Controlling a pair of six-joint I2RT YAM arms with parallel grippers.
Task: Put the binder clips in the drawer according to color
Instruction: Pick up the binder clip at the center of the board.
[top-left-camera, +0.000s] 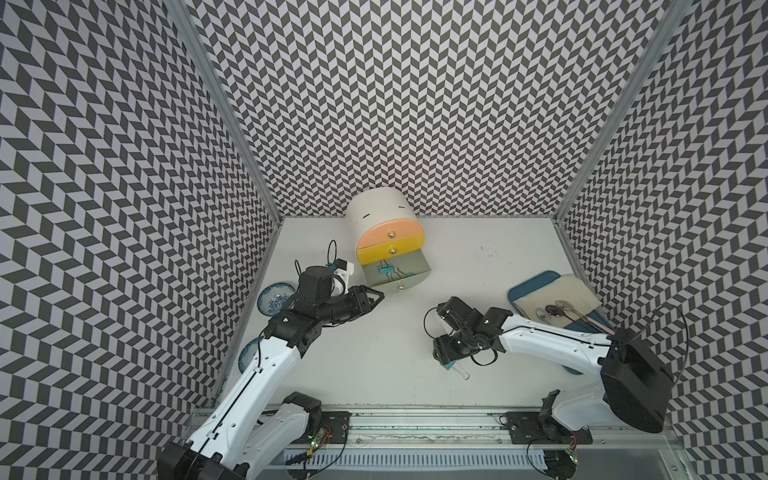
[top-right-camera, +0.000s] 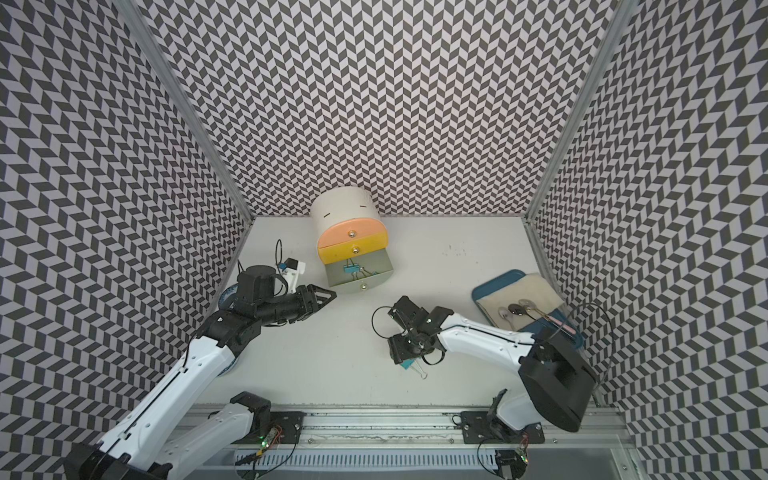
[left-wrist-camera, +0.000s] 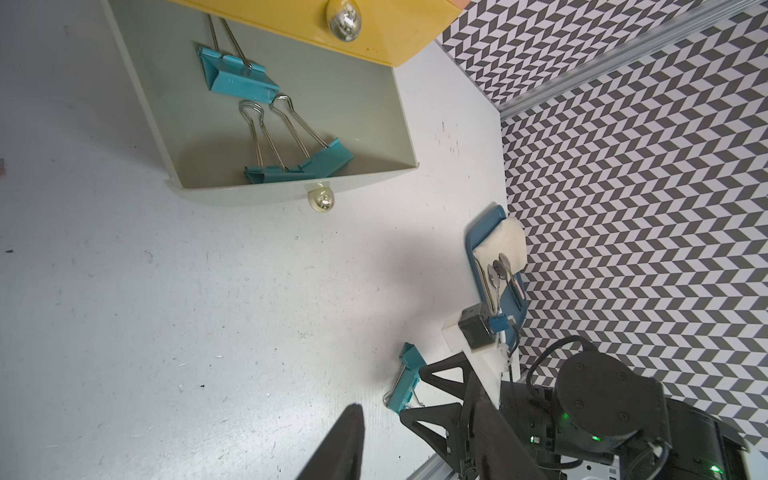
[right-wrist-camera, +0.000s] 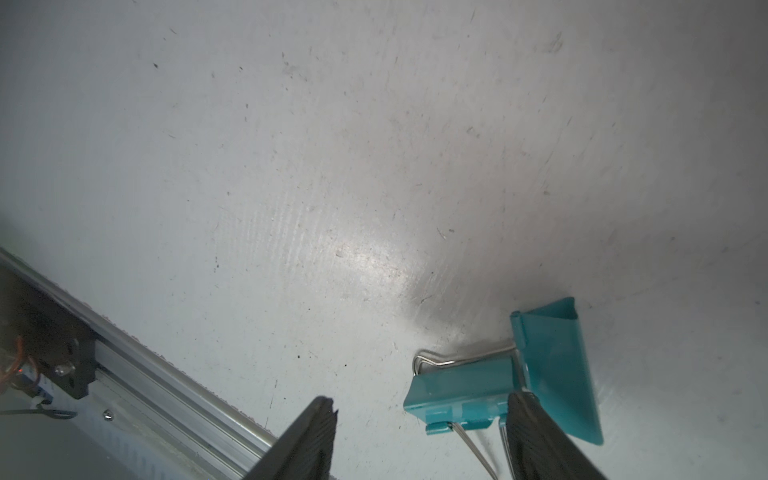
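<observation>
Teal clips (top-left-camera: 386, 270) sit in your open grey drawer (top-left-camera: 413, 264), mid-frame. Two loose teal clips lie on the tabletop (top-left-camera: 374, 374), lower centre, ungripped inside your spread right pincer (right-wrist-camera: 422, 399). Left pincer (top-left-camera: 376, 296) parted, empty.

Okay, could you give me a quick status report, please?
Left end effector open, empty, beside open pale grey bottom drawer. Right end effector open over teal metal binder clips on white table. Path to drawer looks clear.

Three clips (left-wrist-camera: 239, 81) lie in the lowest drawer (left-wrist-camera: 353, 112) (pulled out); two more clips lie on the table (top-left-camera: 478, 257) before it.
</observation>
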